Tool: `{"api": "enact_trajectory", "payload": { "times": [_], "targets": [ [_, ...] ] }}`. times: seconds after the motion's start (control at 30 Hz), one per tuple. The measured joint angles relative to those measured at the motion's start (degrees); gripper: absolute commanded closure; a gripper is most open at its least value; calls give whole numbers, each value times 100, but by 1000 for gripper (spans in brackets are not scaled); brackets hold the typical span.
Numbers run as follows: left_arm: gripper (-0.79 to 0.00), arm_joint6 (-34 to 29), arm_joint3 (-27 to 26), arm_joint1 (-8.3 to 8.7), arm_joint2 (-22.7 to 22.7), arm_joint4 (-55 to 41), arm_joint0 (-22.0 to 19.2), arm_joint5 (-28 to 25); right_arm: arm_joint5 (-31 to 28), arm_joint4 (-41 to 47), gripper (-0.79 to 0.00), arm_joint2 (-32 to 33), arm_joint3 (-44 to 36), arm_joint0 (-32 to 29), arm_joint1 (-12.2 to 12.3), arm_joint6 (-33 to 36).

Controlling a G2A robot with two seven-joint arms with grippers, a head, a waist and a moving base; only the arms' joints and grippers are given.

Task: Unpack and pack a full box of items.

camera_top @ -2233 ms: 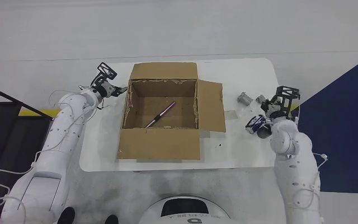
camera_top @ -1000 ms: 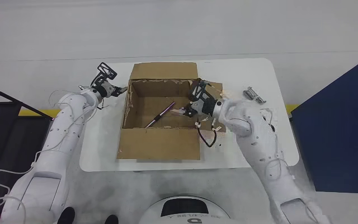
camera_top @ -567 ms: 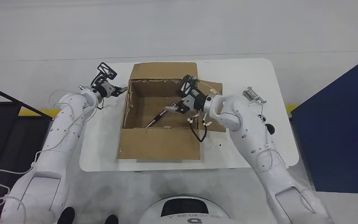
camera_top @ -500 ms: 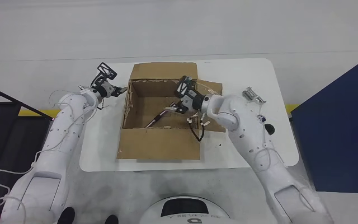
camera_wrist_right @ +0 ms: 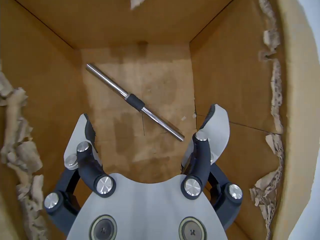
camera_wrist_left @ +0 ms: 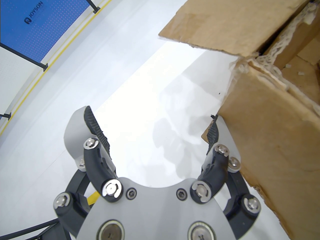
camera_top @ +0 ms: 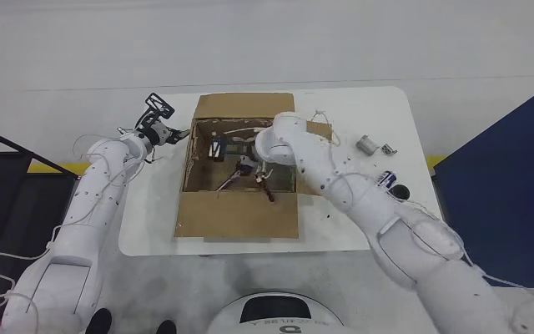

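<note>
Hovering over pen (camera_wrist_right: 135, 101) inside cardboard box (camera_wrist_right: 225, 76), right claw (camera_wrist_right: 150, 114) spread wide.

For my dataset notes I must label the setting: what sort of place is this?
Likely a robot test hall or lab, not a home: a lone white table on a pale floor, a blue panel on stands, one torn cardboard box.

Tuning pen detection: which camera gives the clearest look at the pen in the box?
Right wrist view: the pen lies whole and unobstructed on the box floor. In the top view the right arm covers one end of it. The left wrist view faces the box's outside corner.
</note>
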Motion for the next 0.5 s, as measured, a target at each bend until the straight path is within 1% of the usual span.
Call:
{"api": "enact_trajectory", "payload": {
  "times": [0.1,0.13,0.2,0.27,0.33,0.4,0.5],
  "targets": [
    [-785,0,0,0,0,0,0,0,-73,-225,-674,-549,509,264,-364,179],
    [-785,0,0,0,0,0,0,0,-131,-280,-662,-688,676,325,-470,175],
    [-785,0,0,0,0,0,0,0,-277,-376,-662,-949,1074,442,-711,68],
    [-785,0,0,0,0,0,0,0,-402,-452,-680,-1126,1458,545,-930,-126],
    [-785,0,0,0,0,0,0,0,-478,-493,-683,-1220,1761,626,-1099,-328],
    [-785,0,0,0,0,0,0,0,-523,-549,-665,-1301,2072,706,-1275,-556],
    [-785,0,0,0,0,0,0,0,-455,-635,-585,-1388,2488,796,-1505,-766]
  ]
}}
